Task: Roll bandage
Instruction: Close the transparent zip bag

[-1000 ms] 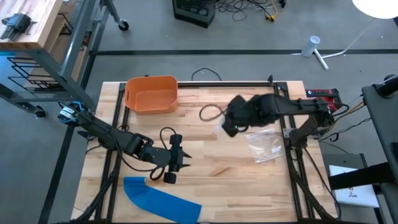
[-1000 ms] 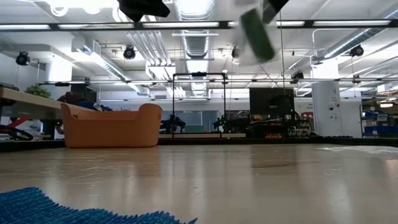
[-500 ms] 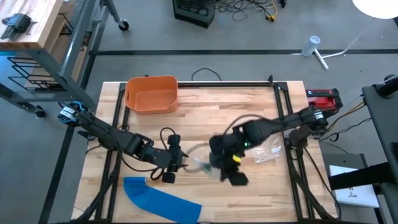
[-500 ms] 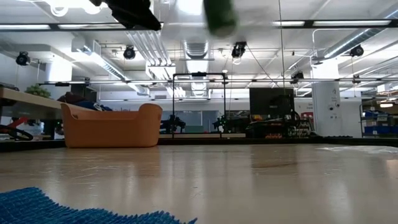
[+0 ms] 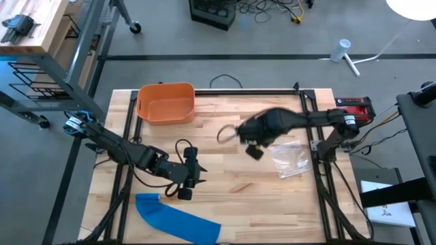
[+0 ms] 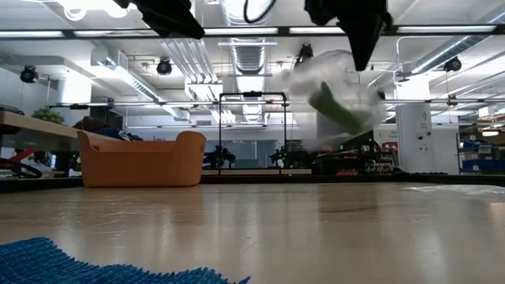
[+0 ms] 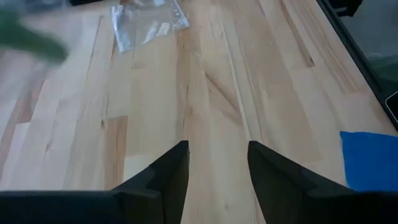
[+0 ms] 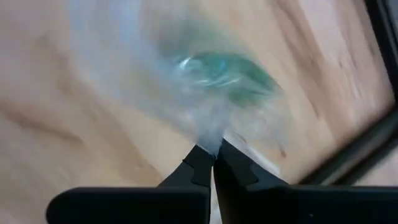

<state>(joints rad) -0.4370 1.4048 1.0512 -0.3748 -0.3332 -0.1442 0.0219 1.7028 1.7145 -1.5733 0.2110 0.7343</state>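
Observation:
A flat blue bandage lies on the table near the front left; it also shows in the low view and in the left wrist view. My left gripper is open and empty, just beyond the bandage's far side. My right gripper is up over the table's middle, shut on a clear plastic bag with a green roll inside. The bag is blurred by motion. My right gripper pinches the clear bag's gathered edge between its two shut fingertips. The bag is lifted clear of the table and hangs below the fingers, with the green roll slanted inside it.
An orange bin stands at the far left. A second clear plastic bag lies flat at the right, also seen in the left wrist view. A black cable loop lies near the far middle. Bare wood lies between the arms.
My right gripper, shut on the bag throughout, has swung toward the table's near edge and left, then back toward the far right. The bag with the green roll has swung with it, staying clear of the table.

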